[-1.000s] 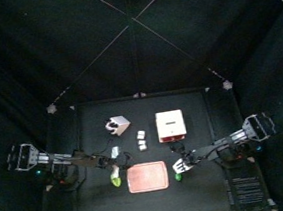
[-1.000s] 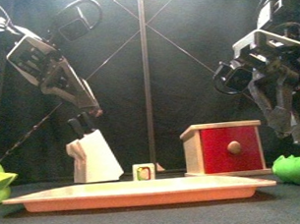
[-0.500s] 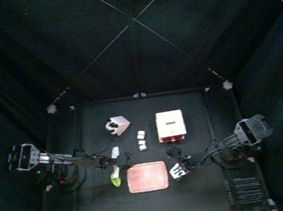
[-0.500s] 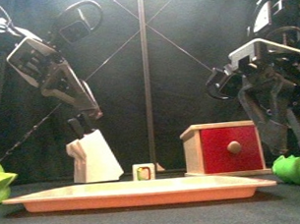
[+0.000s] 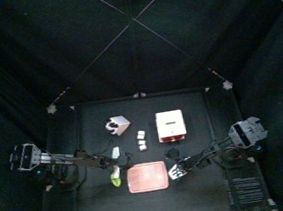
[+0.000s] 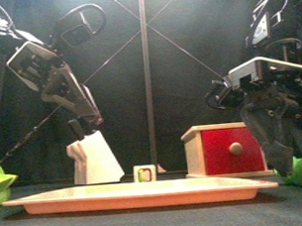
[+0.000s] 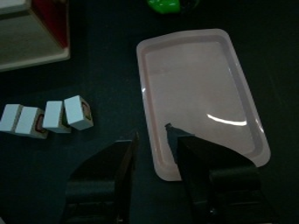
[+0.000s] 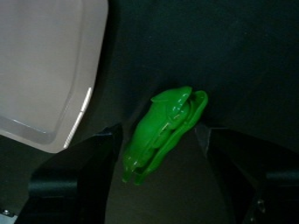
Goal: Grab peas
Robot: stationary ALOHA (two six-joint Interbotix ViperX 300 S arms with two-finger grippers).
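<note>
The shallow pink rectangular tray (image 5: 149, 176) with its low raised rim sits at the lower middle of the top view on the small black desk (image 5: 192, 105), and its glossy, smooth inside holds nothing; the left wrist view shows only a bright glint on its bare plastic floor. Just right of the tray, in the lower right part of the desk, lies the peas (image 8: 162, 131), a small, glossy, saturated green pod with a lumpy, ridged skin, resting on the matte black surface close beside the tray's edge but apart from it. The right claw (image 8: 160, 131) hangs directly over the pod with its two black jaws spread apart, one on each side of it, neither pressing on it. At the tray's left edge lies a brighter yellow-green elongated item (image 5: 117, 179). Above the tray, toward the middle of the top view, stand a red box with a white top (image 5: 172, 124), a white angular block (image 5: 115, 126) and a row of small white cubes (image 7: 47, 118). The left claw (image 7: 153, 144) hovers at the tray's left side, jaws apart and holding nothing.
</note>
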